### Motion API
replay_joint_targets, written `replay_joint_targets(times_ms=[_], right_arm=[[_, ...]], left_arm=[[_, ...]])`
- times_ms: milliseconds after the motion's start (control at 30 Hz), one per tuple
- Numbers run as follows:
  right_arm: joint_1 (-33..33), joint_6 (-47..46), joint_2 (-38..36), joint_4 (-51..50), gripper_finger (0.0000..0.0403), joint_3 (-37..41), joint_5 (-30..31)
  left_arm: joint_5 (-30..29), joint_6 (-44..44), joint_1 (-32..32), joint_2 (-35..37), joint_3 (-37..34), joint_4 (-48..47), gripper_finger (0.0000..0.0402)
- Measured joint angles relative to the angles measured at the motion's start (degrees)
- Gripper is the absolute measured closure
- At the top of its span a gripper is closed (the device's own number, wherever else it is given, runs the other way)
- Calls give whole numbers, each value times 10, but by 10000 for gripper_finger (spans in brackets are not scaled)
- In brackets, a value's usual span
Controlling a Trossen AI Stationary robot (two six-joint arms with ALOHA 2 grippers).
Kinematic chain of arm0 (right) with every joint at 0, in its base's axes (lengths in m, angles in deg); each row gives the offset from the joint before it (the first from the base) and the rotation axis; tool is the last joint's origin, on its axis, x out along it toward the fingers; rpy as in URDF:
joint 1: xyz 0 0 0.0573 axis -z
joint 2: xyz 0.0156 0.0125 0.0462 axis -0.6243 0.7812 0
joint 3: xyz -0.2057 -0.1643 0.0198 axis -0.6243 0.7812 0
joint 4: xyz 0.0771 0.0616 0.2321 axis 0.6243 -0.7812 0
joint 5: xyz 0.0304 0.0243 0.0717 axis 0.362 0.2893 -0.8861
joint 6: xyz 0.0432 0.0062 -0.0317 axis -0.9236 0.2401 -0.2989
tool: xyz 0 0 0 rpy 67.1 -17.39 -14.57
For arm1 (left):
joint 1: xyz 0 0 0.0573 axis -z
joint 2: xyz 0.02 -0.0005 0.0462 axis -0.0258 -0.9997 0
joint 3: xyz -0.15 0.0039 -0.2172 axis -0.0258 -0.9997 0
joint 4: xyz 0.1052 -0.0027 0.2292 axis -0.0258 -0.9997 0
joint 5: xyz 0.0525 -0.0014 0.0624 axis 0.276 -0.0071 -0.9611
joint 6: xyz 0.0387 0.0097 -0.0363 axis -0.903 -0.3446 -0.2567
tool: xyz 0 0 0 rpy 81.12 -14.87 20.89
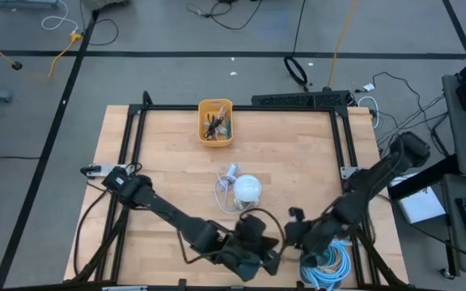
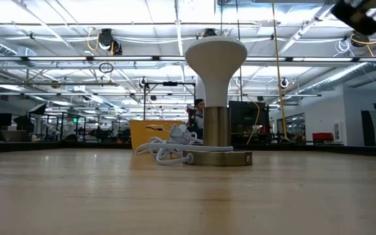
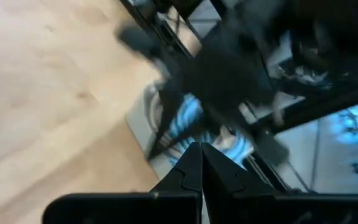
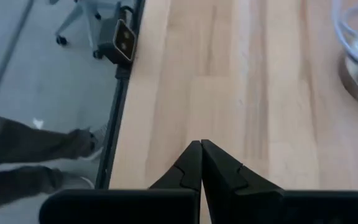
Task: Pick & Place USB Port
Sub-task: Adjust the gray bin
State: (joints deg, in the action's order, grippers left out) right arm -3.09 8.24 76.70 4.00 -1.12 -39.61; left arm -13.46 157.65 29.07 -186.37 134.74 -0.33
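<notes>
Wooden table point(image 1: 298, 170) holds lamp point(image 1: 247, 189); both grippers closed, empty

Both of my arms are dark, almost black, built of slim straight links joined by chunkier rounded joints; the left arm point(image 1: 168, 212) carries a thin dark cable running loose alongside its link, and the right arm point(image 1: 370, 184) ends near the table edge in a bulky rounded base joint. Through the wrist cameras I see the left gripper point(image 3: 201, 163) and the right gripper point(image 4: 201, 162) as the same design: two matte black fingers point(image 4: 219, 171) with flat angular faces tapering to a point, mounted on a wide black crossbar with rounded corners.
</notes>
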Motion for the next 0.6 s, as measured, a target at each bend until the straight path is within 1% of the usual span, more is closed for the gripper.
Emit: replay_joint_targets(times_ms=[100, 200, 367, 433, 600], right_arm=[[0, 30, 61, -17, 403, -60, -4], [-8, 45, 108, -24, 403, -90, -30], [-35, 41, 155, -53, 403, -93, -60], [-45, 39, 164, -58, 403, -92, -61], [-58, 32, 170, -58, 403, -92, -87]], left_arm=[[-26, 1, 6, 19, 0, -33, 401], [-55, 1, 17, 26, 0, -31, 401], [-88, 17, 36, 28, 0, -35, 401], [-100, 22, 41, 28, 0, -34, 401], [-120, 34, 49, 28, 0, -35, 401]])
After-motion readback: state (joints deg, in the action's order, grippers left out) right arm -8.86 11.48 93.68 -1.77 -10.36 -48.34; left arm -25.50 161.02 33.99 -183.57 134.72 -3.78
